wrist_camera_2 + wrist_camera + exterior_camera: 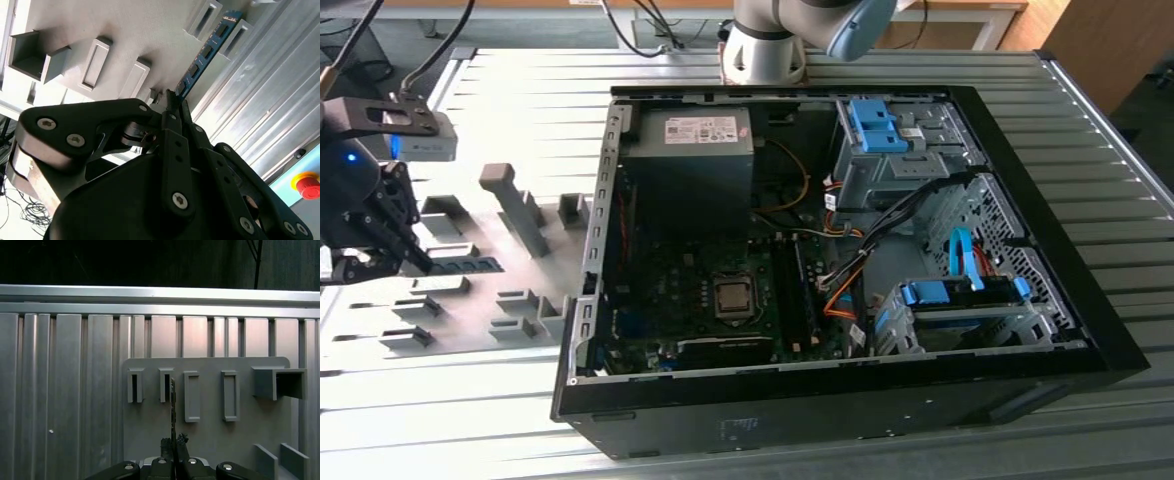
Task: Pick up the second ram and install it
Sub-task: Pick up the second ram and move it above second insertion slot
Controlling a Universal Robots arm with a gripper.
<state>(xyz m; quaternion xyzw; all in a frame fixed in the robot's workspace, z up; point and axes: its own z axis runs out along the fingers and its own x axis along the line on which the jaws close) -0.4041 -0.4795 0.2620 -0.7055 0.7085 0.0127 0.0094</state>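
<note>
In the exterior view the gripper (403, 262) hangs over the grey holder plate (467, 330), near the table (454, 430) edge on the exterior view's left. It pinches one end of the second ram (464, 265), whose long axis runs from the fingertips toward the computer case (854, 400), well apart.

In the second wrist view the gripper (172, 97) has its jaws pressed onto the second ram (206, 50), whose free end reaches a slotted holder (202, 20).

In the first wrist view the second ram (173, 407) shows edge-on, straight ahead of the gripper (173, 444). I cannot tell whether its tip is clear of the slotted holder (165, 385).
</note>
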